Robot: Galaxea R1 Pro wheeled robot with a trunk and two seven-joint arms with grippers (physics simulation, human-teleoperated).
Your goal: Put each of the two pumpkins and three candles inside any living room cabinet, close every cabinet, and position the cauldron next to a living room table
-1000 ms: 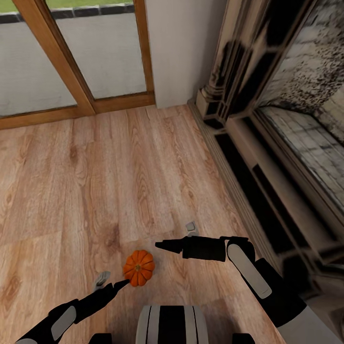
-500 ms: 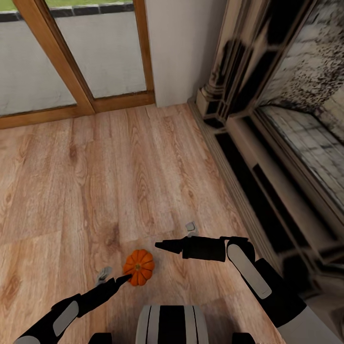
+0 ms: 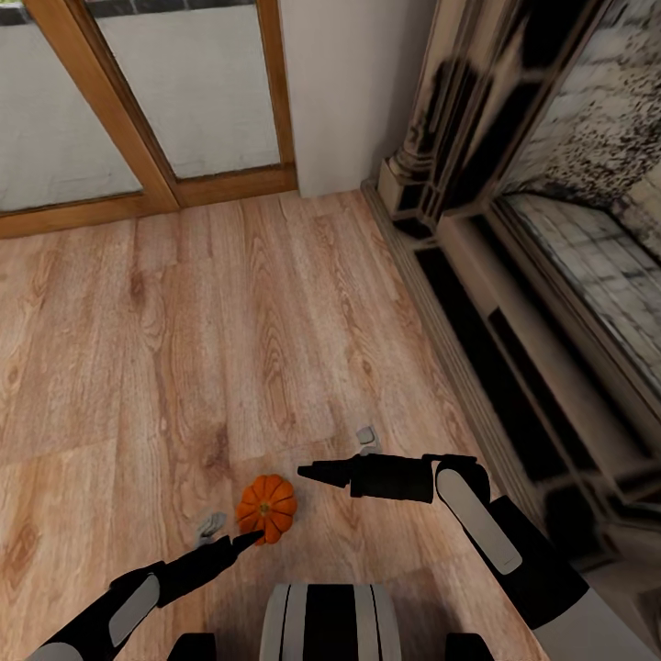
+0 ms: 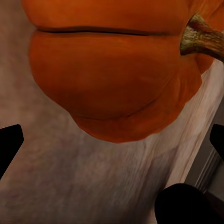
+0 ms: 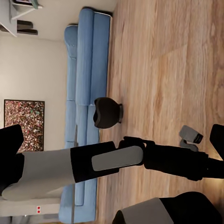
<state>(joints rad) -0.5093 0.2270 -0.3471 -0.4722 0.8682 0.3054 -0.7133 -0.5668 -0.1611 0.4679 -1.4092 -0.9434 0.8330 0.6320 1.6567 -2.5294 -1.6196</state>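
Reaching for a pumpkin on the wood floor looks like the step in hand: one pumpkin is being picked up so it can go into a cabinet. The left gripper comes in low from about 7 o'clock of the pumpkin, tip just at its near side. In the left wrist view the pumpkin sits straight ahead with its stem off to one side, and the two fingertips stand wide apart, holding nothing. I judge the next move calls for easing forward until the fingers straddle the round body, then closing gently so it does not roll away. The right gripper hangs at roughly 1 o'clock of the pumpkin, close but apart from it; its fingers in the right wrist view are spread and empty.
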